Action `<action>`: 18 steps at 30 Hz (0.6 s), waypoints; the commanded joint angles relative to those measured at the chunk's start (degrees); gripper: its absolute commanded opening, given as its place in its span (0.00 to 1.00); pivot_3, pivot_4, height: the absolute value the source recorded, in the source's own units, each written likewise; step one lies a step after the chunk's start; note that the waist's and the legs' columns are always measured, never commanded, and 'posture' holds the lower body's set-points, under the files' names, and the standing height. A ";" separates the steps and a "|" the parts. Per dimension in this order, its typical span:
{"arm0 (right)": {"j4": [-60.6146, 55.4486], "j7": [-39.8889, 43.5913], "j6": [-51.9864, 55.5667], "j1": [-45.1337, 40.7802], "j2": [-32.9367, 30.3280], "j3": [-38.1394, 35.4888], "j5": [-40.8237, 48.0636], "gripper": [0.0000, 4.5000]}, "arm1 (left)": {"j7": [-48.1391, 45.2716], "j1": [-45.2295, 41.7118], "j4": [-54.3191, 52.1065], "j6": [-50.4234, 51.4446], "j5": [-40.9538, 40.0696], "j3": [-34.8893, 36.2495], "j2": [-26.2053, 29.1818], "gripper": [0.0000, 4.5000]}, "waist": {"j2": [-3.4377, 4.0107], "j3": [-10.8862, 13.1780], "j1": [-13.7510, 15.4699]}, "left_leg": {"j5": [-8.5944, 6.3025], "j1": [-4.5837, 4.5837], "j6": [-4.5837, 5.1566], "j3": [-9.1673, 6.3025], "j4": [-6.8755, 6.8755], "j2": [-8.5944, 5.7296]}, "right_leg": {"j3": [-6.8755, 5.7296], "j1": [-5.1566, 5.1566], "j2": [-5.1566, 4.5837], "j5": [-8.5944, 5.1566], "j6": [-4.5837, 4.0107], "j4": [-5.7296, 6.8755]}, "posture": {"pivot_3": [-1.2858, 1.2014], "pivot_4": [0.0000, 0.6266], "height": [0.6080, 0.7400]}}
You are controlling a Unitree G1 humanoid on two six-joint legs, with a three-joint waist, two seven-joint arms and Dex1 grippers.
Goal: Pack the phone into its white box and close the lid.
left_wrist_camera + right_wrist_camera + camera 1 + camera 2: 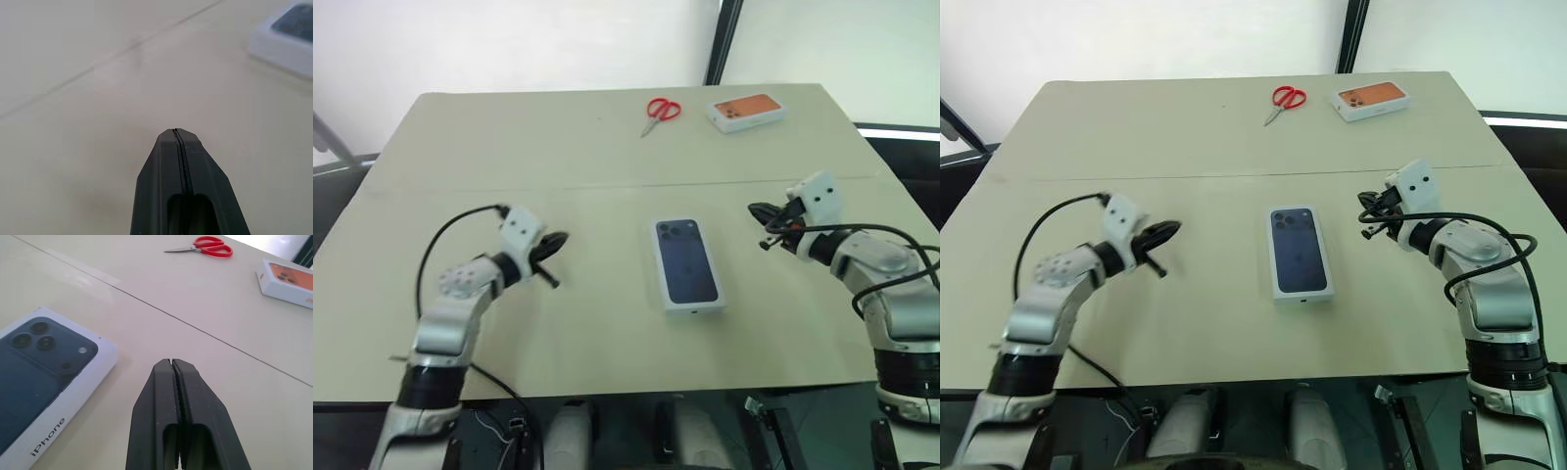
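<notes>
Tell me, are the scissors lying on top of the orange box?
No, the scissors lie on the table beside the orange box, apart from it.

A: What lies on the beige worktop (558, 323)?

B: In the middle lies the closed white box; the lid (685, 264) with the dark blue phone picture faces up.

A: And at the far edge?

B: Red scissors (660, 112), and to their right an orange-topped box (747, 111). A thin seam crosses the worktop from left to right.

Head-high stereo, close wrist views
</notes>
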 commanded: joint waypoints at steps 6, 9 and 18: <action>8.38 8.78 -5.49 -4.23 -2.08 -0.61 3.15 0.01 | 5.10 11.54 -10.94 2.12 -4.96 10.61 0.53 0.00 | 0.01 0.00 -0.41 | -0.01 0.02 0.02 0.00 -0.02 0.05 | 0.01 0.02 0.02 0.00 0.00 0.00 | 0.52 0.24 0.68; 11.28 10.03 -6.79 -5.73 -2.25 -0.51 2.98 0.01 | 6.89 12.39 -12.53 2.65 -5.45 10.90 -0.12 0.00 | 0.01 0.00 -0.42 | -0.01 0.01 0.02 0.01 0.00 0.03 | 0.01 0.03 0.00 0.00 0.00 0.00 | 0.52 0.24 0.68; 15.38 12.89 -9.03 -7.87 -2.14 0.45 2.96 0.01 | 7.49 15.88 -13.53 1.58 -6.11 11.63 1.73 0.00 | 0.01 0.00 -0.49 | -0.01 0.02 0.02 0.01 -0.03 0.05 | 0.01 0.01 0.02 0.00 0.00 -0.02 | 0.52 0.24 0.68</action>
